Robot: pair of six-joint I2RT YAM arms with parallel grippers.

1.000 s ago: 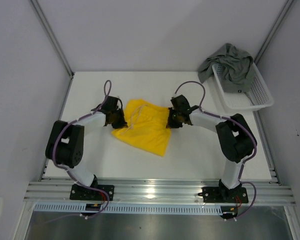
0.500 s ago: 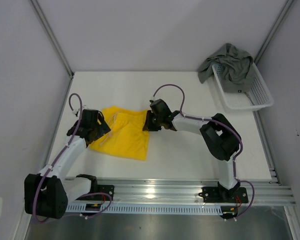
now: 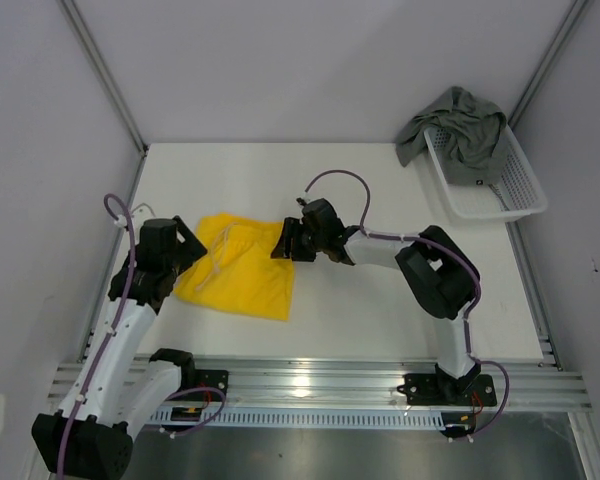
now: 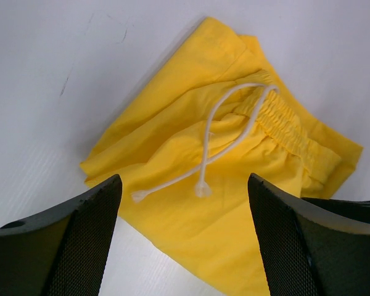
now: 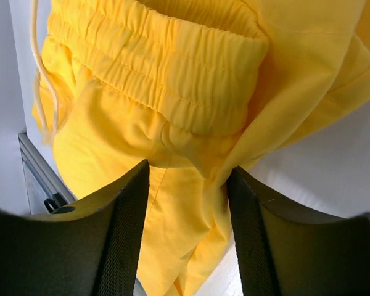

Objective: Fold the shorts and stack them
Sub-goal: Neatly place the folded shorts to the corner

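since a second ago your bright yellow cloth shorts (image 3: 242, 275) have been dragged from the middle of the white desk (image 3: 370, 300) to its left part, and both arms have swung left with them. both pincers, clamped on the cloth then, have let go.

your left pincer (image 3: 183, 243) now sits at the left edge of the shorts in the top view, jaws spread wide. its wrist view shows the cloth lying on the desk below the gap, with nothing pinched. the thin white drawstring (image 4: 217, 139) lies loose across the cloth there, running from the gathered elastic waistband (image 4: 287, 126) toward the lower left of that frame.

your right pincer (image 3: 283, 243) is at the upper right corner of the shorts, jaws apart. in its wrist view a fold of the waistband sits in the gap between the fingers, and the cloth does not look squeezed.

the yellow pair lies left of centre in the top view, a rough rectangle, a little rumpled.

the plain grey-green cloth shorts (image 3: 458, 125) are heaped over the far end of the white plastic mesh basket (image 3: 505, 195) in the upper right of the top frame, well apart from both arms.
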